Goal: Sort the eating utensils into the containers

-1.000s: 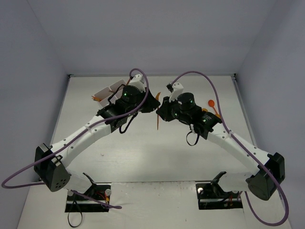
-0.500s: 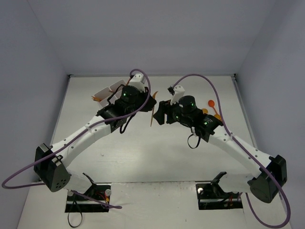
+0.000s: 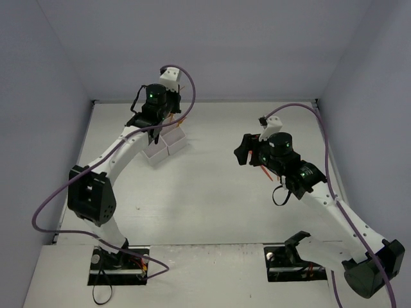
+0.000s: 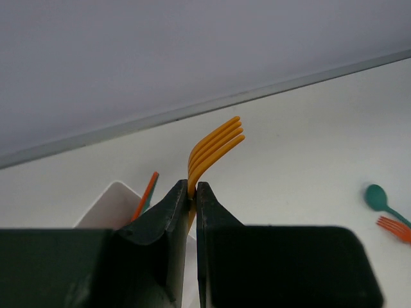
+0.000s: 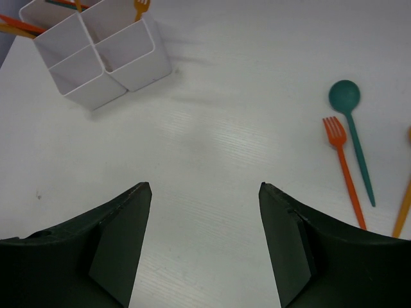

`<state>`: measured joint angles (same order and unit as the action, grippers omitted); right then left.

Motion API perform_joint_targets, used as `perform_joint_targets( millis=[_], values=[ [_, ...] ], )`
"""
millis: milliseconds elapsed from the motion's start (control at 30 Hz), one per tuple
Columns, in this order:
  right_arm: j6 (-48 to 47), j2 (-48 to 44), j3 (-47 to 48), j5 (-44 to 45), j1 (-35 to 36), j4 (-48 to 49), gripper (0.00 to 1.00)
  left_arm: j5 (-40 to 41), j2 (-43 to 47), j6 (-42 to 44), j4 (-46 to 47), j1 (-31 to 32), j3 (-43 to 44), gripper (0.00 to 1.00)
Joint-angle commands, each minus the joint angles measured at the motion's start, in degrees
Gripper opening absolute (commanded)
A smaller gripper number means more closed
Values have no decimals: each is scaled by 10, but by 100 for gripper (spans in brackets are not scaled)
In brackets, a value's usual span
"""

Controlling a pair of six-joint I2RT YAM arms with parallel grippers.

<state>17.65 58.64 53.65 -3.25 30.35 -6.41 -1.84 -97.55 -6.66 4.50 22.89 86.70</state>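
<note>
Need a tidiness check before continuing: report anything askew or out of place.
Orange utensils jut sideways over the white tray's far corner instead of standing inside. A teal spoon and orange fork lie loose on the table, unsorted. Nothing looks spilled or damaged.

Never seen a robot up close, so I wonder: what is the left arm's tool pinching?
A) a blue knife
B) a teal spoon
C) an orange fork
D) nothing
C: the left wrist view shows the left tool shut on an orange fork, tines sticking out past its tips.
</note>
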Motion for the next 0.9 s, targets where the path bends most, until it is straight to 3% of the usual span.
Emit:
perform_joint_targets(
  millis=[0, 267, 633, 867],
  values=[
    [-16, -19, 4, 27, -6, -7, 66, -35, -30, 61, 73, -17, 45, 0],
    [-27, -29, -1, 65, -12, -26, 67, -71, -83, 98, 118, -35, 39, 0],
    [-29, -18, -11, 89, -16, -30, 67, -80, -84, 117, 162, -46, -40, 0],
    [-17, -1, -12, 114, -23, -39, 67, -71, -71, 102, 171, -47, -76, 8]
  ],
)
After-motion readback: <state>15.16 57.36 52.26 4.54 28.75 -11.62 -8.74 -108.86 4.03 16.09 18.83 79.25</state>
